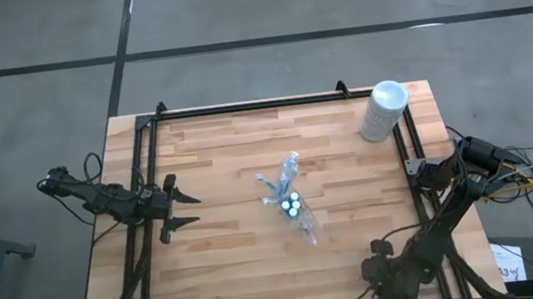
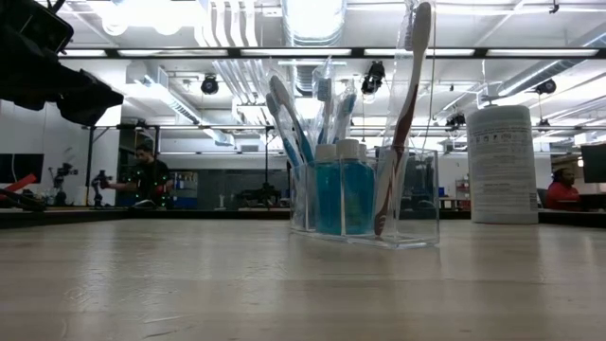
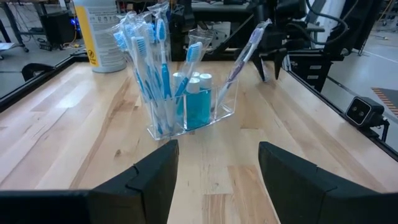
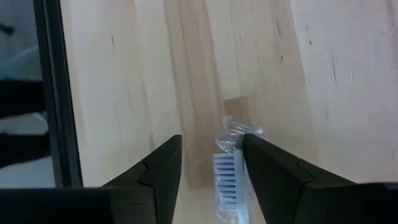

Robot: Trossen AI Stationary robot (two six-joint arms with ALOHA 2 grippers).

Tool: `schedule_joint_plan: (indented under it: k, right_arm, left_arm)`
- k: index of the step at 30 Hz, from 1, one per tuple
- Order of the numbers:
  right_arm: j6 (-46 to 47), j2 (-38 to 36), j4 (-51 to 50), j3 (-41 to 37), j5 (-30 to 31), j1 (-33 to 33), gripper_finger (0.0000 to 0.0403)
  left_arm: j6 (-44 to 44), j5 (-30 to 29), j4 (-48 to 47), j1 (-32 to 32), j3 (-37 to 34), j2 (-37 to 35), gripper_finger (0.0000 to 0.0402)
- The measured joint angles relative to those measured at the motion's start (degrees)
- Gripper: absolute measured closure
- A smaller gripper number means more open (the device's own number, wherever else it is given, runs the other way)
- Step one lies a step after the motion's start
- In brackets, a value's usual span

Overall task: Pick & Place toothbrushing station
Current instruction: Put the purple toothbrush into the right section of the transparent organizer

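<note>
**Operator:** Start at your left. Where is your pincer?

**Me:** My left gripper hovers over the left part of the table, released, its fingers partly open and pointing at the middle of the table.

**Operator:** And the toothbrushing station?

**Me:** The toothbrushing station stands upright at the table's middle, straight ahead of that gripper and well apart from it. It is a clear holder. At one end is a bunch of wrapped blue-and-white toothbrushes, the blue white-capped tubes are in the middle, and a single wrapped toothbrush leans out of the other end. From above, its long axis runs from far to near, across my line of approach, so I meet its broad side. I judge a reach needs the fingers to straddle the narrow width.

**Operator:** Farther right?

**Me:** A tall white cylinder stands at the far right corner, well apart from the station. My right gripper waits by the near right edge, beside the black rail. I judge the left one to be somewhat nearer, and it is already aimed.

**Operator:** Does any view add something?

**Me:** The right wrist view alone shows a wrapped brush head at that gripper. It is not clenched on it. The low view shows the holder's compartments, which the high view flattens into a tangle.
</note>
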Motion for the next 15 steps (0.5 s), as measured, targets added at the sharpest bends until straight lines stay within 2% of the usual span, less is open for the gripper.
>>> schedule_joint_plan:
  k: [15]
  right_arm:
    - [3.08,-2.41,-2.79,1.56,1.51,0.0,0.0248]
  left_arm:
    - [-0.01,0.0,0.0,0.0,0.0,0.0,0.0174]
